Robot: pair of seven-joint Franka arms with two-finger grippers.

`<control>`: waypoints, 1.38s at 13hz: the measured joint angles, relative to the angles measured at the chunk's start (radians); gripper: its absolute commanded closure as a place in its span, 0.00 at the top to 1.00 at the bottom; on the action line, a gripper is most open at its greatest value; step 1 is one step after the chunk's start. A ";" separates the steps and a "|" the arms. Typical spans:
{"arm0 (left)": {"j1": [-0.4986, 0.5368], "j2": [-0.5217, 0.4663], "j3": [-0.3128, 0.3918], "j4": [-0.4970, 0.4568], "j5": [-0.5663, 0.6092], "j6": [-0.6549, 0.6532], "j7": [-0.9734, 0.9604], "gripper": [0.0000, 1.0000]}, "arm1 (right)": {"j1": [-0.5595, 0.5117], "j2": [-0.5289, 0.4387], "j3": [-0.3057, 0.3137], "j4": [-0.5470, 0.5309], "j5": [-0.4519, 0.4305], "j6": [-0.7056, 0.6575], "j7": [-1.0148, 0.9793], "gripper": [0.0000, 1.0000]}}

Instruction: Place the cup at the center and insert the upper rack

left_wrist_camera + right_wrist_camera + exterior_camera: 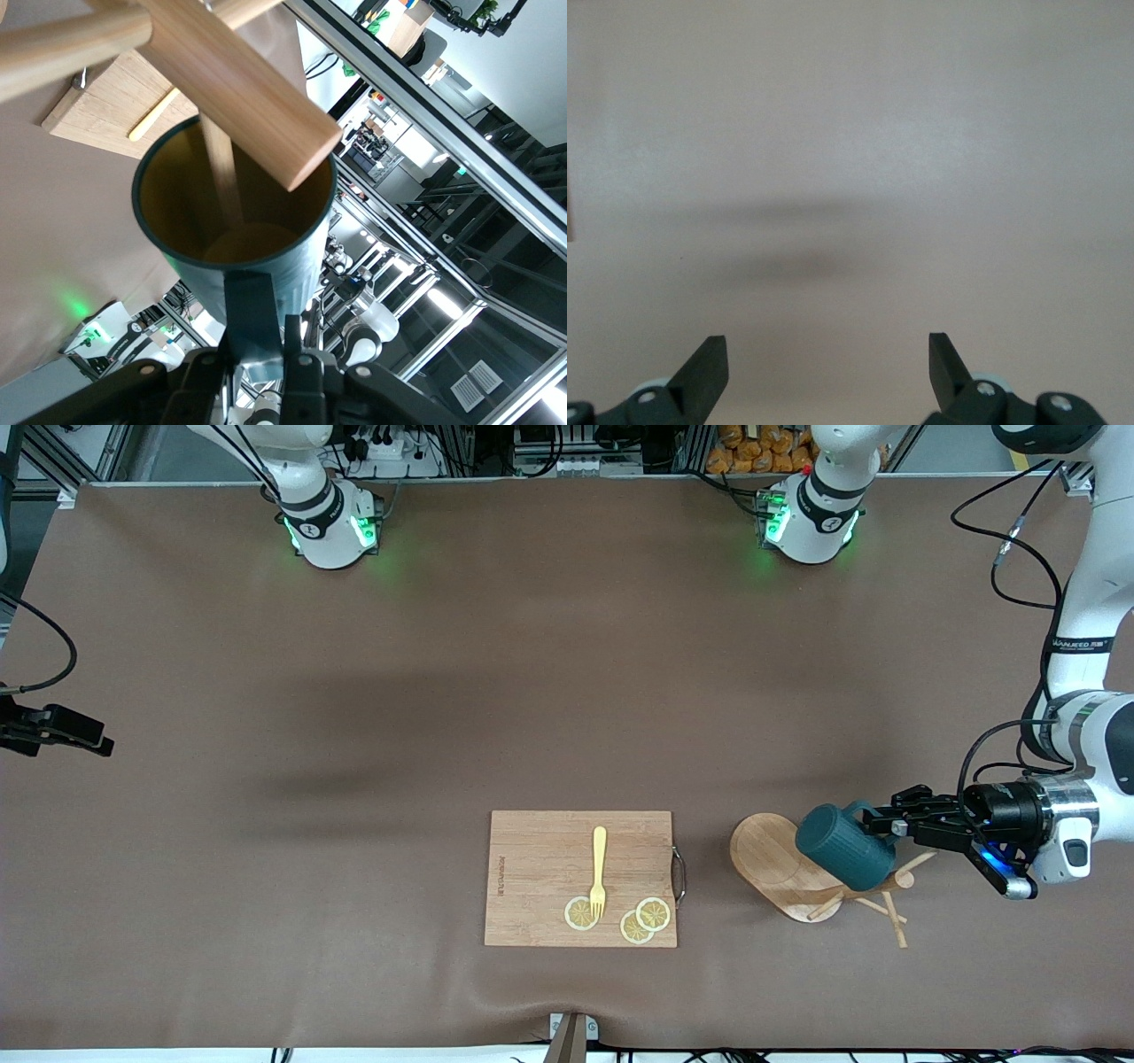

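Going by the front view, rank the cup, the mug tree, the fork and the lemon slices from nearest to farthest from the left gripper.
1. Cup: held by its handle in the left gripper.
2. Mug tree: standing upright under the cup.
3. Lemon slices: on the cutting board, toward its handle end.
4. Fork: mid-board, slightly farther; a close call with the slices.

Matt brown cloth-like cover on the counter (pixel 354 717), faintly creased. Pale raw-looking wood on the upper rack (pixel 780 864), standing beside a bamboo cutting board (pixel 540 868) with visible grain and a metal handle. Dark teal cup (pixel 843 849), ribbed outside, dull tan inside. Matt yellow plastic-looking fork (pixel 599 868) on the board.
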 measured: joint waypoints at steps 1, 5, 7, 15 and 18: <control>0.000 0.002 0.001 0.000 -0.006 0.000 -0.001 0.32 | 0.000 0.000 0.000 0.000 0.000 0.000 0.000 1.00; 0.000 0.004 0.002 0.002 -0.012 0.000 -0.001 1.00 | 0.000 0.000 0.000 0.000 0.000 0.000 0.000 1.00; 0.000 0.003 0.002 0.007 -0.012 0.000 -0.004 1.00 | 0.000 0.000 0.000 0.000 0.000 0.000 0.000 1.00; -0.015 -0.117 -0.005 0.047 0.219 0.047 -0.021 1.00 | 0.001 0.000 0.010 0.000 0.000 0.000 0.000 1.00; -0.042 -0.256 -0.005 0.045 0.440 0.074 -0.043 1.00 | 0.016 0.000 0.020 0.006 0.000 0.001 0.000 1.00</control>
